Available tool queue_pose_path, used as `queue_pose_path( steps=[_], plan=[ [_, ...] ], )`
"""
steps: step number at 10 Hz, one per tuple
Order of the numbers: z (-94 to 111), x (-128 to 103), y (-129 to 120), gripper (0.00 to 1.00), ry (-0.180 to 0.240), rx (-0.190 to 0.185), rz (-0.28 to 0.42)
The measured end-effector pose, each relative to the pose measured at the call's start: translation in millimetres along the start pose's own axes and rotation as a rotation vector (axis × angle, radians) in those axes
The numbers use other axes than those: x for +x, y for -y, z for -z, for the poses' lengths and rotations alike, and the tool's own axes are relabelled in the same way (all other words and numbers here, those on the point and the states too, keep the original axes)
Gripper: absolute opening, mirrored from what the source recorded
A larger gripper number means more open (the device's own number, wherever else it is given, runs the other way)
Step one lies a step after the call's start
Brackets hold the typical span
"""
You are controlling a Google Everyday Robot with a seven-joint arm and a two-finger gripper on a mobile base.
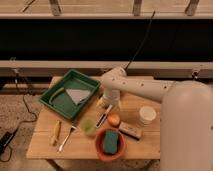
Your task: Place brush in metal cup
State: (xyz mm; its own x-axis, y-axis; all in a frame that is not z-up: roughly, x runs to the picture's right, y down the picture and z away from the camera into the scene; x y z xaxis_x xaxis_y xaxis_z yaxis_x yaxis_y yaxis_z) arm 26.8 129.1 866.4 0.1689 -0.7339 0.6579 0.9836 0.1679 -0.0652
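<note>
The brush (103,119) lies on the wooden table (45,147), a slim white handle slanting from the lower left up toward the gripper. My gripper (111,106) points straight down over the brush's upper end, open, with nothing lifted in it. A dull tan-grey sliver at the gripper's left side is one of its own fingers. The white arm (145,90) reaches in from the right.
A green tray (55,102) with a grey cloth stands at the back left. A translucent green cup (89,126), an orange ball (114,120), a white cup (147,115), a brown block (130,131) and a red bowl (99,150) with a green sponge surround the brush. A yellow item (56,132) and a fork (67,138) lie front left.
</note>
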Motion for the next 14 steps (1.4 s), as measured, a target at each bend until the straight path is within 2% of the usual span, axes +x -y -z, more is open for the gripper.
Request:
queue_pose_path(
  steps=[4,7,14],
  plan=[
    [-8,16,-1,0.8,-0.034,-0.035,0.007],
    [-19,19,-3,0.8,-0.038,-0.069,0.01],
    [-13,19,-6,0.8,-0.036,-0.078,0.008]
  ],
)
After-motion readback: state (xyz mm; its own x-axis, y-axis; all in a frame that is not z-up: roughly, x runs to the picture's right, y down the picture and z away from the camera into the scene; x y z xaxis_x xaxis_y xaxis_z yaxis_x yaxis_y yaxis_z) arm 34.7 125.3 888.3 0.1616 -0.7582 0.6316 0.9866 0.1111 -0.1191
